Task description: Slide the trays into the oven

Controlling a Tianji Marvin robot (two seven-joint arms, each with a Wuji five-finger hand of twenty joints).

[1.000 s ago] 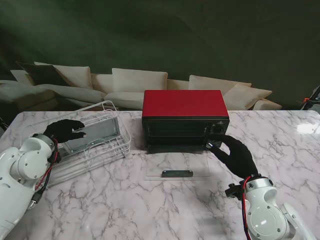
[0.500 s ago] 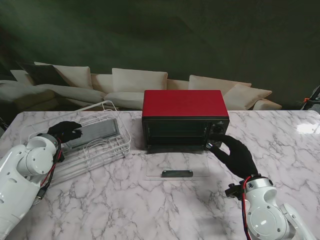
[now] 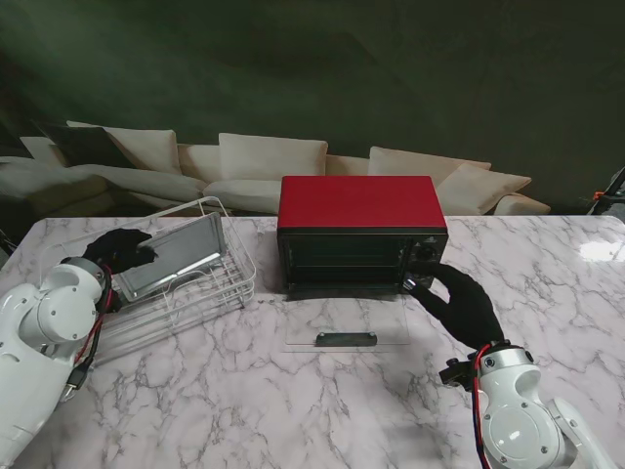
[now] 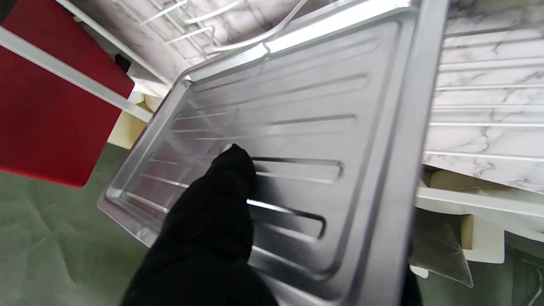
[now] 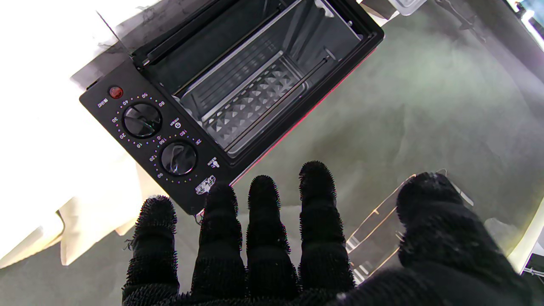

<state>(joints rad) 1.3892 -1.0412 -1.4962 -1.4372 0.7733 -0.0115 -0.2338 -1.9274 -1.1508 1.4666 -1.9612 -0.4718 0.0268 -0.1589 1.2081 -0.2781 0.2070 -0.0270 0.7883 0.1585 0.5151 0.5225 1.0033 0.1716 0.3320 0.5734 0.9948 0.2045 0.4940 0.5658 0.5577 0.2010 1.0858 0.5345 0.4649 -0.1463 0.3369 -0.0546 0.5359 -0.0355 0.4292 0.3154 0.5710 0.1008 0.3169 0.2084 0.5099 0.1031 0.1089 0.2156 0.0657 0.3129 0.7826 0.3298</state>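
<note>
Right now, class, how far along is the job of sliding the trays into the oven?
Done: the oven stands with its glass door folded down flat on the table. In hand: the left hand grips a metal tray, tilted up in the wire rack. The right hand rests open by the oven's front corner. Left: no tray is yet inside.

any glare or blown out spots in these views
Right wrist view: the area beside the oven is blown out white. Left wrist view: a bright glare streak runs along the tray rim. Stand view: a small glare patch on the table, dim background.
</note>
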